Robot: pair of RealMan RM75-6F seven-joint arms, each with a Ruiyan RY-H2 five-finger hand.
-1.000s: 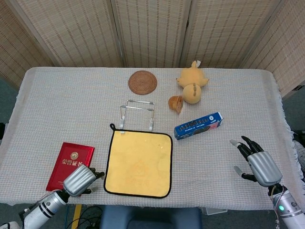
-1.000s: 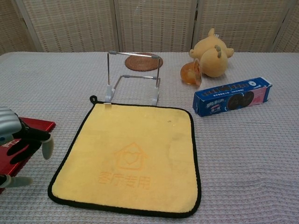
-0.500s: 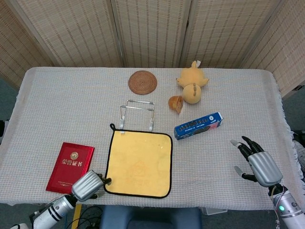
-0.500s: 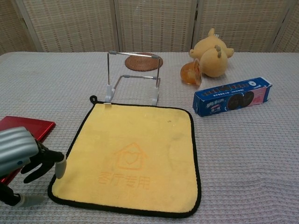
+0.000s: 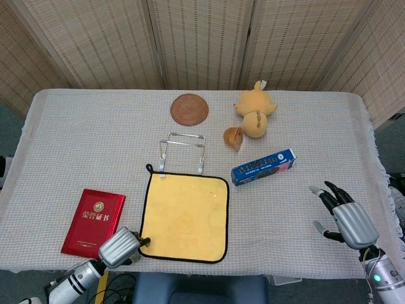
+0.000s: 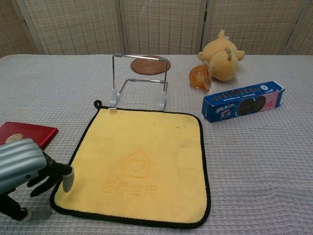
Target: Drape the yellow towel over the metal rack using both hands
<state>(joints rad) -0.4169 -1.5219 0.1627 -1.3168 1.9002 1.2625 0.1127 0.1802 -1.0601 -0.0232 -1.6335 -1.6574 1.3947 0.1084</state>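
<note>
The yellow towel (image 5: 185,216) (image 6: 137,164) with black trim lies flat on the table, its hanging loop at the far left corner. Just behind it stands the metal rack (image 5: 182,152) (image 6: 139,81), upright and bare. My left hand (image 5: 121,246) (image 6: 27,169) sits at the towel's near left corner, fingers curled downward just over the black edge, holding nothing that I can see. My right hand (image 5: 345,218) hovers far to the right near the table's edge, fingers spread and empty; the chest view does not show it.
A red booklet (image 5: 93,220) (image 6: 24,133) lies left of the towel. A blue box (image 5: 263,166) (image 6: 243,100) lies right of the rack. Behind it are an orange cup (image 5: 233,137) and a yellow plush toy (image 5: 255,113). A woven coaster (image 5: 189,109) sits behind the rack.
My left hand has slid from over the red booklet toward the right and nearer, reaching the towel's near left corner. My right hand has drifted slightly nearer and to the right.
</note>
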